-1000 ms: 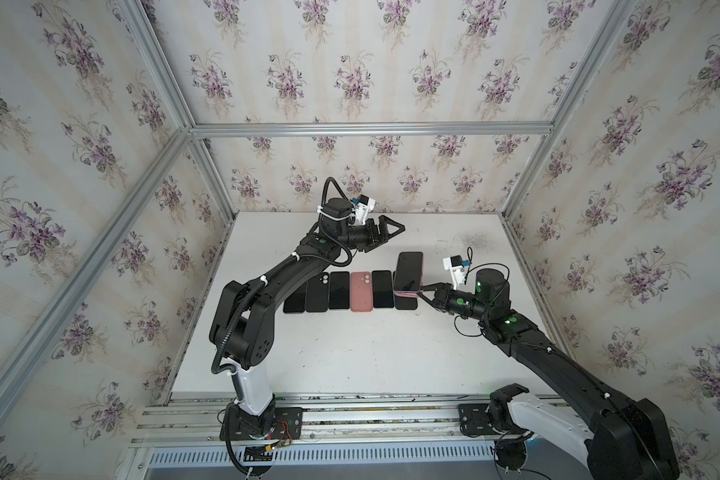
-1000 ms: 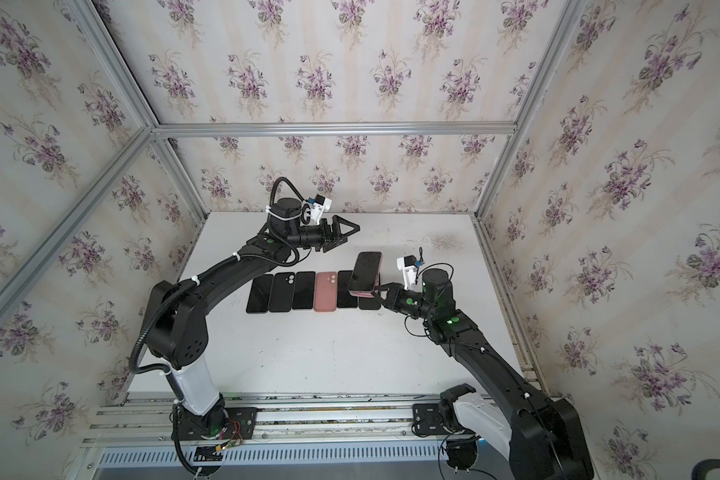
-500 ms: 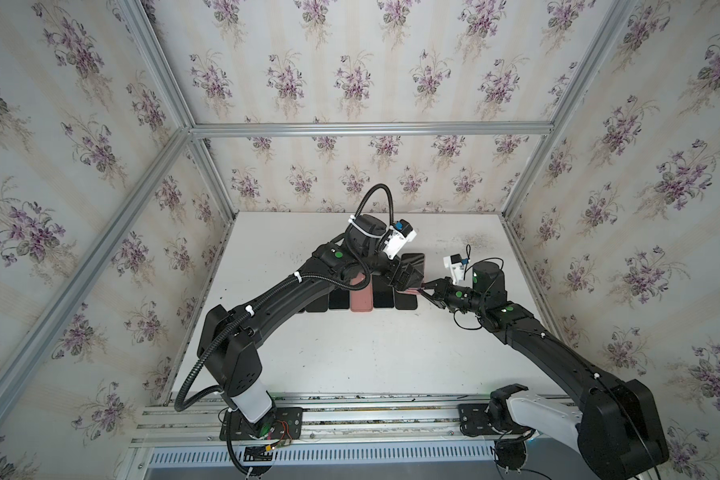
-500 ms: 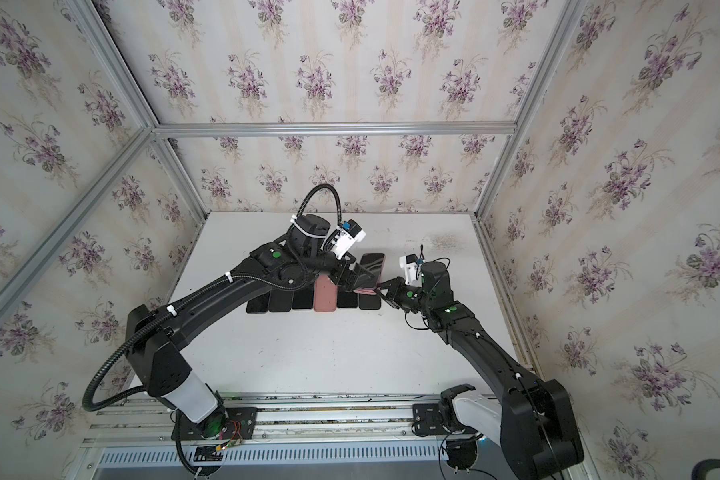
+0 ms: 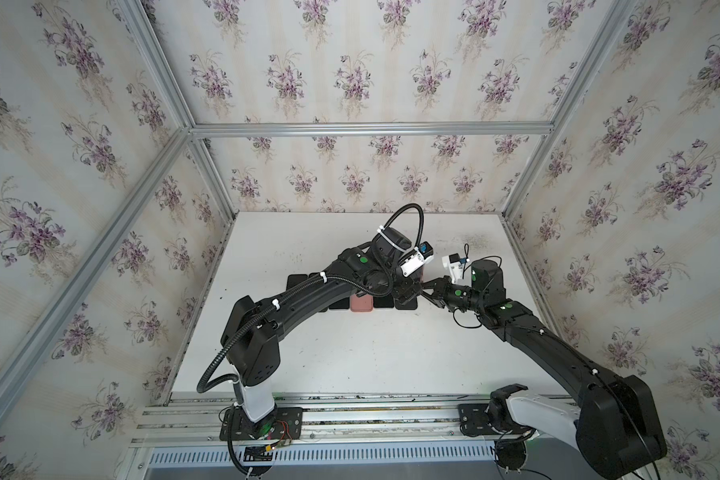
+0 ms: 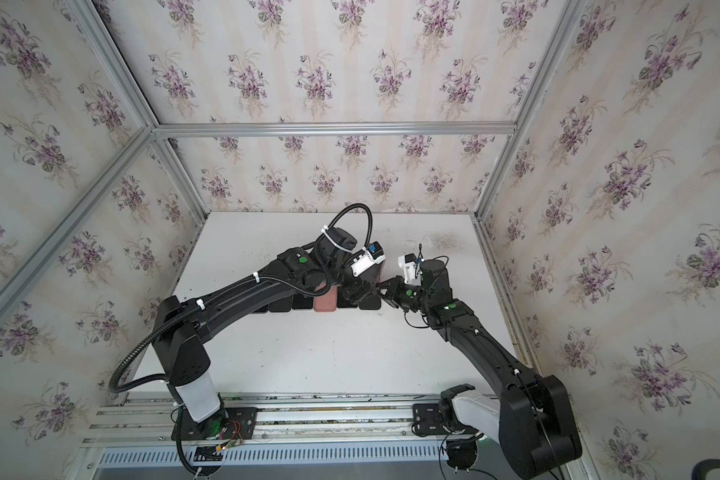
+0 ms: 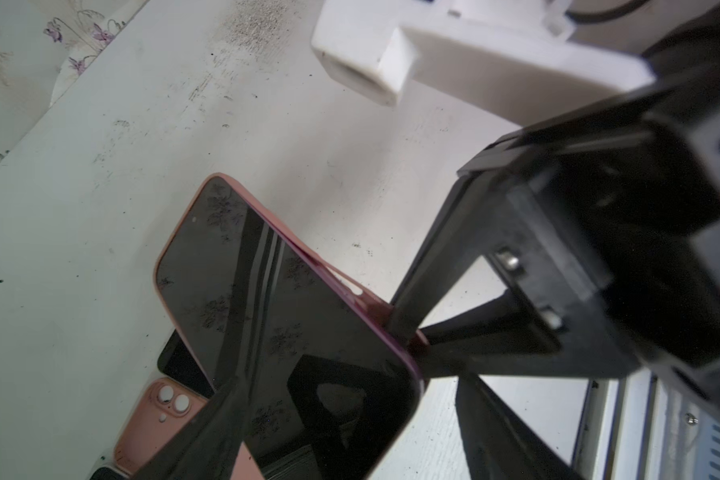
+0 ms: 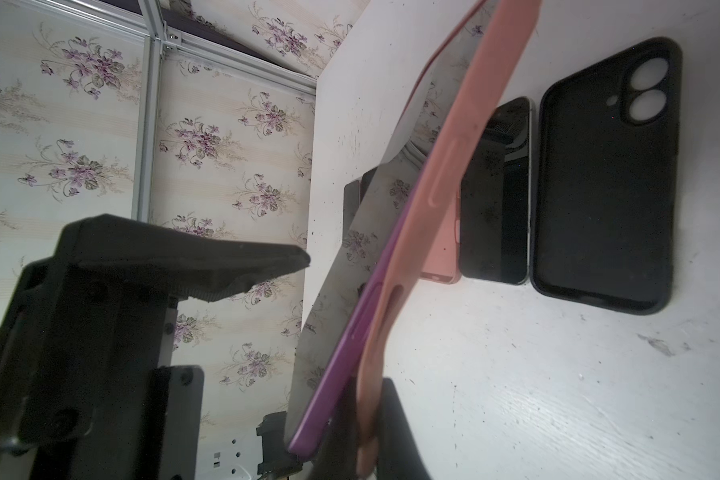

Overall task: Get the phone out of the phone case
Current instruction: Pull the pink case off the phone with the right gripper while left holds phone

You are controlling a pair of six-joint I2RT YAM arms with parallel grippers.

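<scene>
Closing the left gripper (image 7: 348,386) squarely on the purple-edged, dark-screened phone (image 7: 275,311) matters most: its fingers (image 8: 225,257) stand wide either side, gripping nothing, while the right gripper (image 7: 410,330) is pinched shut on the peeled lip of the pink silicone phone case (image 8: 474,124). Tilted over the white table (image 8: 558,395), that case still cups most of the phone; the black rubbery case (image 8: 603,187) nearby lies empty

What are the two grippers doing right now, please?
Left gripper: open, jaws either side of the phone, not gripping.
Right gripper: shut on the edge of the pink phone case.
</scene>
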